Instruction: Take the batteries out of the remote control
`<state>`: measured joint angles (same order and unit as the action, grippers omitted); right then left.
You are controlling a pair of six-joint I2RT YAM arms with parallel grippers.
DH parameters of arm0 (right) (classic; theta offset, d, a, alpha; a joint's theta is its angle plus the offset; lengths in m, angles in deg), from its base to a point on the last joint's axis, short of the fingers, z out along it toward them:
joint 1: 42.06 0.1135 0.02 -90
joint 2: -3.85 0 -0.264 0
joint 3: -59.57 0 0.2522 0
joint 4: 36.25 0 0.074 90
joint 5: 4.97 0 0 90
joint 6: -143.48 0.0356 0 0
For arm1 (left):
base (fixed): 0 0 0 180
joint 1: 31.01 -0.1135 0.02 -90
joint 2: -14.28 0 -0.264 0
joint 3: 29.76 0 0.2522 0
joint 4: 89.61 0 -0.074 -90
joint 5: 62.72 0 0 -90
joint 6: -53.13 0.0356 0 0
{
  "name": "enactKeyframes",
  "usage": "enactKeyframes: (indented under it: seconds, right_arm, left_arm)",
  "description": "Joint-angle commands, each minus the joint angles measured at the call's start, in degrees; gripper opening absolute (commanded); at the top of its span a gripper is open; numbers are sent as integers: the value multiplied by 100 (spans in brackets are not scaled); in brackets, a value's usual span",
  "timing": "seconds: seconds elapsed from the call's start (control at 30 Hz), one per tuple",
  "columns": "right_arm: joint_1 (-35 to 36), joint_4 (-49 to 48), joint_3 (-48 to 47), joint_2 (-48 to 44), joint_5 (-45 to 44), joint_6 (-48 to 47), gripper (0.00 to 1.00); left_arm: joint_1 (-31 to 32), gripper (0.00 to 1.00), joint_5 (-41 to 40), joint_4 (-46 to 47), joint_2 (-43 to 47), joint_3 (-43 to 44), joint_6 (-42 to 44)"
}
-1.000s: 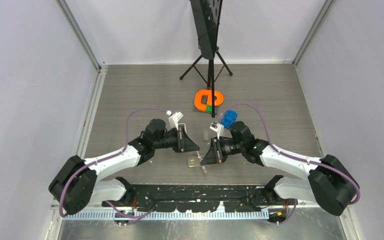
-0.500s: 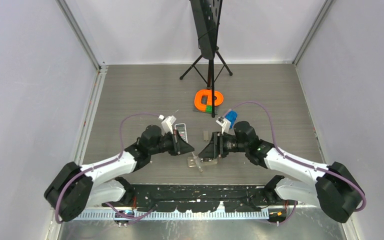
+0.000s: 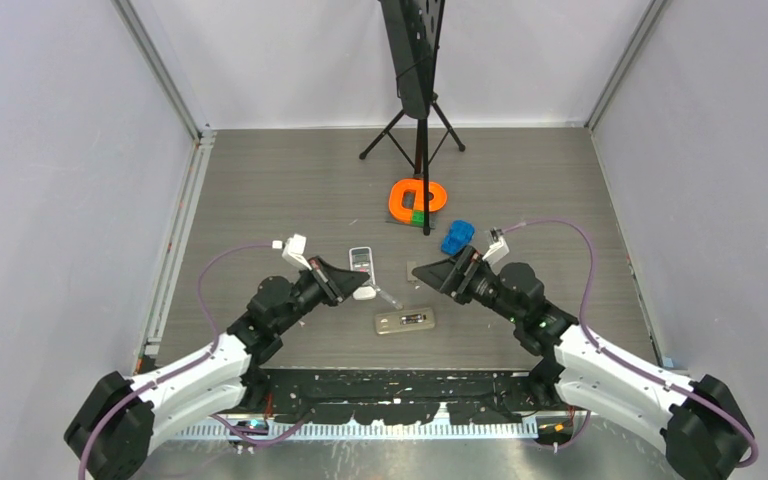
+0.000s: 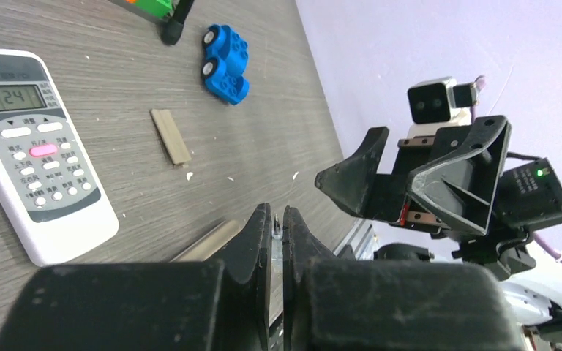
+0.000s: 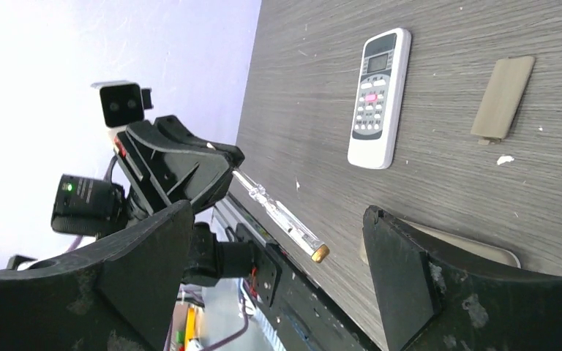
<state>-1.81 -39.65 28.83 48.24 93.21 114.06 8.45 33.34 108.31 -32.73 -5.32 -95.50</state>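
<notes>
1. The left gripper [image 4: 276, 219] pinches the stick tool [image 5: 278, 213] in its fingers; the right gripper's [image 3: 446, 271] fingers stand spread, empty.
2. The grey remote [image 3: 405, 320] lies on the surface [image 3: 290, 190] between the two arms; the batteries [image 3: 413, 320] seem to sit in its open bay, though the view is coarse.
3. Slide the tip under a battery end; lever gently; steady the remote with the right.

Soft, even light leaves only faint shadows on the grey wood-grain table [image 3: 260, 180]. The overhead view is sharp. In the 2 wrist views the pale lilac wall [image 5: 80, 44] looks nearly washed out.
</notes>
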Motion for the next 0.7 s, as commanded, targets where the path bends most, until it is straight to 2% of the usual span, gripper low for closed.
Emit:
enactKeyframes:
  seconds: [0.0,0.2,0.3,0.5,0.67]
  right_arm:
    - [-17,-1050,72,394,-351,527,90]
    - [-17,-3180,333,1716,40,1287,90]
    - [-8,-3976,343,2365,245,1408,85]
    - [20,-4617,218,2997,385,1532,82]
    - [124,-5114,168,3334,470,1599,72]
  left_arm:
    - [-24,0,-468,802,-63,-58,-378]
    - [-26,0,-465,1810,-685,-118,-825]
    - [-25,0,-392,2318,-1041,-93,-1014]
    - [-17,0,-200,3064,-1619,-36,-1287]
    - [-23,0,-243,3172,-1754,-13,-1282]
